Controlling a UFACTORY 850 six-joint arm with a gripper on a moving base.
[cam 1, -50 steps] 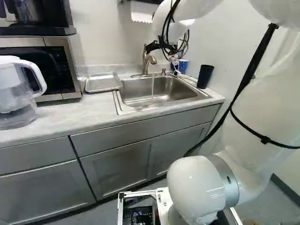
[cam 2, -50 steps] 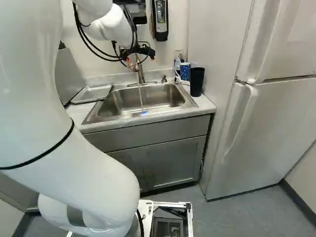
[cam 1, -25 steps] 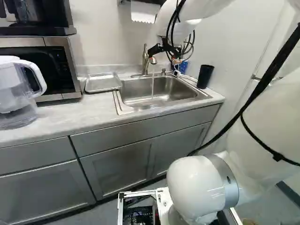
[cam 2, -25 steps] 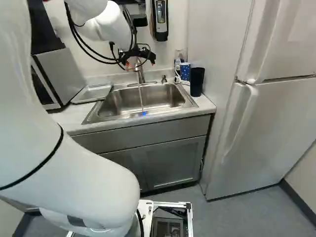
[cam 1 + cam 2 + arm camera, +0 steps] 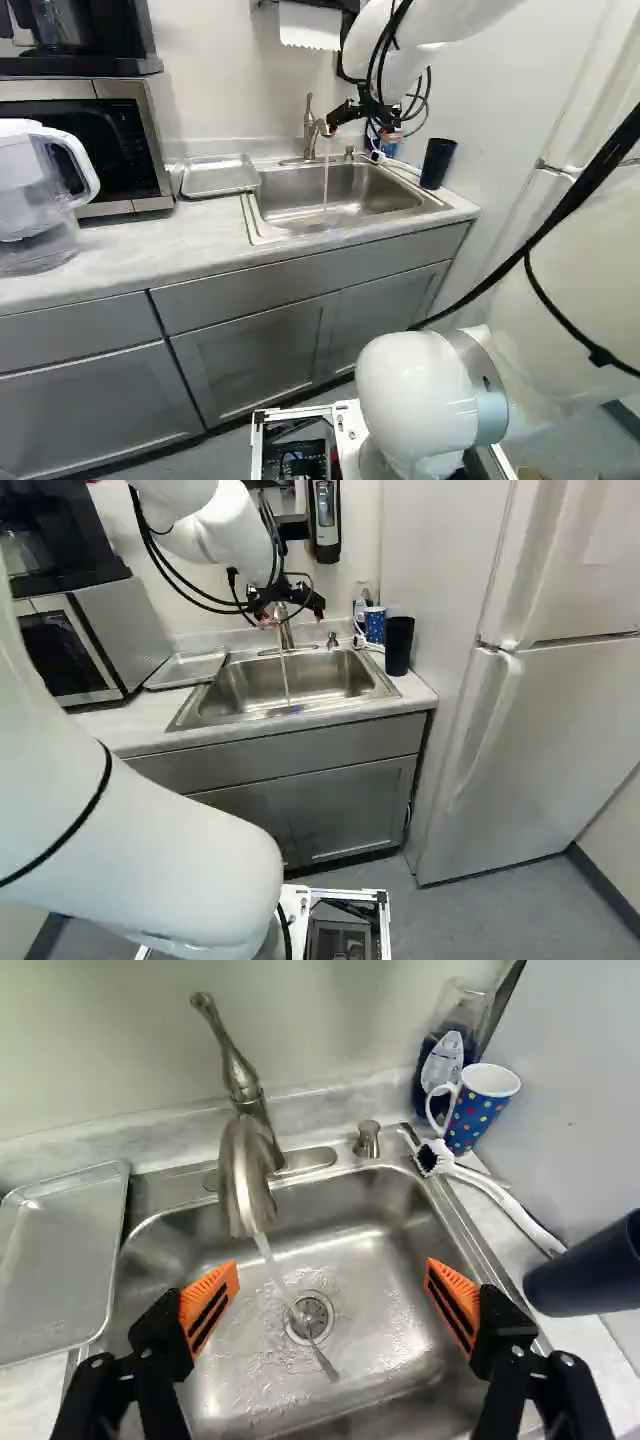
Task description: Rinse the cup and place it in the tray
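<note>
Right base view has the black gripper (image 5: 292,616) above the sink (image 5: 235,690), close by the faucet (image 5: 284,636). In the wrist view, its two fingers stand wide from each other, and the orange pads (image 5: 196,1296) hold nothing between them. Under the gripper, the stream (image 5: 270,1260) runs from the faucet into the basin, near the drain (image 5: 311,1318).

Two vessels can be the cup, and which one is meant cannot be told. One is the dark cup (image 5: 437,163), upright on the counter (image 5: 150,240), just beside the sink. The other is the dotted mug (image 5: 475,1112), upright near the back corner of the sink, with the bottle (image 5: 440,1072) behind it and the brush (image 5: 505,1200) lying beside it.

On the opposite side of the sink, the metal tray (image 5: 218,175) lies on the counter, between the sink and the microwave (image 5: 130,150).
</note>
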